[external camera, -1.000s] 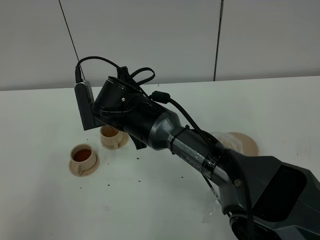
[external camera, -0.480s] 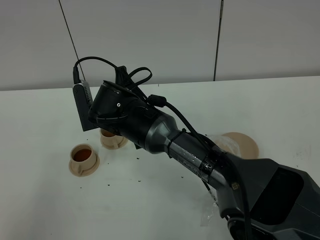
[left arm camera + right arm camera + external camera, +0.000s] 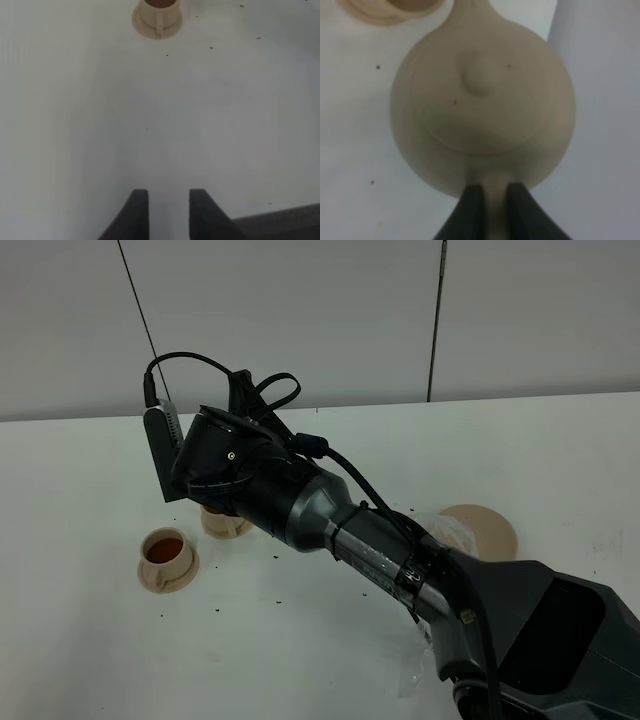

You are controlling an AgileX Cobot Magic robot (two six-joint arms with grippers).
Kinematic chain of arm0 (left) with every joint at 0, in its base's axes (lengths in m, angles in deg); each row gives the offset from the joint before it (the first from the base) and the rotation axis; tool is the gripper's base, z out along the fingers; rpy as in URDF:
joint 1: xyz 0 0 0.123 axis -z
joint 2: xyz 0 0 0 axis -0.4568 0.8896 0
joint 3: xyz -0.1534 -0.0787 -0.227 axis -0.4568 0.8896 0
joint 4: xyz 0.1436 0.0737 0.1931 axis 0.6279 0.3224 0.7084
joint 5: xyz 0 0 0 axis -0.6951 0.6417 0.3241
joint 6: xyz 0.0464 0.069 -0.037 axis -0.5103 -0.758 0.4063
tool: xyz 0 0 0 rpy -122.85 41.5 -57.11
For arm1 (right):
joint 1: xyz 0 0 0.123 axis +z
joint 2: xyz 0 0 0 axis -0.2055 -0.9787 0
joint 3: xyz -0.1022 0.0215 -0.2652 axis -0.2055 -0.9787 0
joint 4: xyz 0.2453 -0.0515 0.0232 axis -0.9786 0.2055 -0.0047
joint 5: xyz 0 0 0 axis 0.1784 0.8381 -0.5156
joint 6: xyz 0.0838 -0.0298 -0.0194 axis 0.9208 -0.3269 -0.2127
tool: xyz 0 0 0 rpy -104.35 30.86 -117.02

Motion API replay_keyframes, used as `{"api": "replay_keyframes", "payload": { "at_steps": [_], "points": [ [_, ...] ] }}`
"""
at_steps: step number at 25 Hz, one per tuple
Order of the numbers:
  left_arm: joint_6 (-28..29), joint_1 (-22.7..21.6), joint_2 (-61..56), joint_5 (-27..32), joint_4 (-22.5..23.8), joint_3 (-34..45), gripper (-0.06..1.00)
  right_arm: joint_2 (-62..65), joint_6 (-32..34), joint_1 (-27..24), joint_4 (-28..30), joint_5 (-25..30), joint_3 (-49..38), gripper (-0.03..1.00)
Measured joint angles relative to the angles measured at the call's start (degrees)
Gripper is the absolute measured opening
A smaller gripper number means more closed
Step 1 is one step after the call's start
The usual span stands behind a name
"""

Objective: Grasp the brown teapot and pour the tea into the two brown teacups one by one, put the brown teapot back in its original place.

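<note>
The white table (image 3: 560, 440) carries everything. The right arm (image 3: 330, 520) reaches across it toward ten o'clock. The right gripper (image 3: 492, 192) is clamped on the handle of the brown teapot (image 3: 480, 115), whose spout points toward a second teacup (image 3: 395, 7). The bare plate (image 3: 490, 525) lies at four o'clock of the wrist. The tea-filled teacup (image 3: 165, 550) sits at eight o'clock. The left gripper (image 3: 169, 197) is parted and holds nothing.

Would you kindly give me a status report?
Right gripper jaws shut on teapot handle, by far cup. Left gripper jaws apart, empty. Near cup holds tea.
</note>
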Motion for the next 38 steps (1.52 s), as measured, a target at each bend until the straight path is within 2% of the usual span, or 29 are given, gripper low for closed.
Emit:
{"api": "replay_keyframes", "payload": {
  "at_steps": [38],
  "points": [
    [0.0,0.0,0.0,0.0,0.0,0.0,0.27,-1.1,3.4,3.2,5.7,2.3,0.0,0.10]
  ]
}}
